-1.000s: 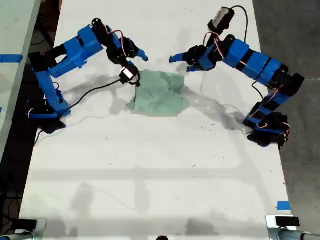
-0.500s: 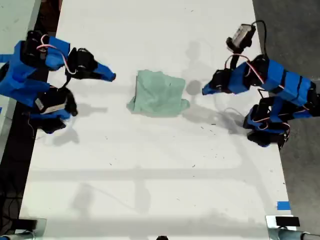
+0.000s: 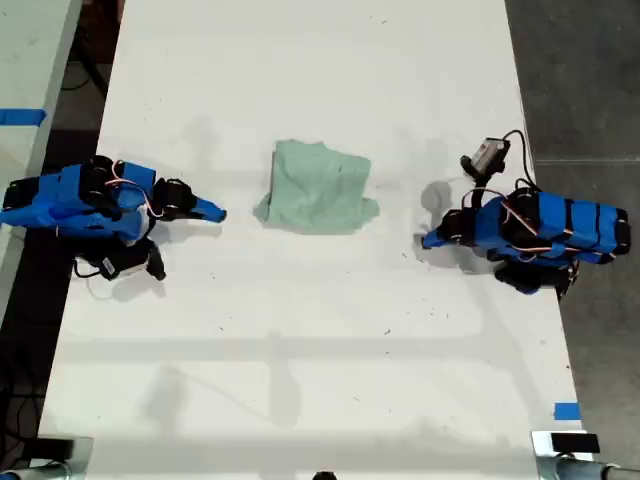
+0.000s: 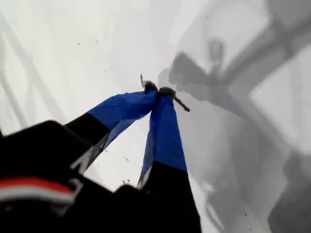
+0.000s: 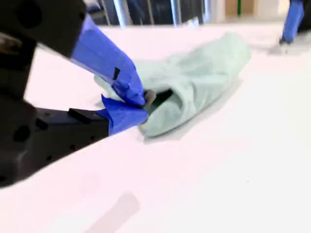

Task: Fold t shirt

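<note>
well, the t shirt (image 3: 318,188) lies bunched on the white table (image 3: 300,380); my first gripper (image 4: 159,91) and my second gripper (image 5: 141,106) are closed, empty.

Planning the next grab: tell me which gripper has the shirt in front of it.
My second gripper: the t shirt lies just beyond its shut tips. My first gripper, also shut, faces only bare table.
</note>
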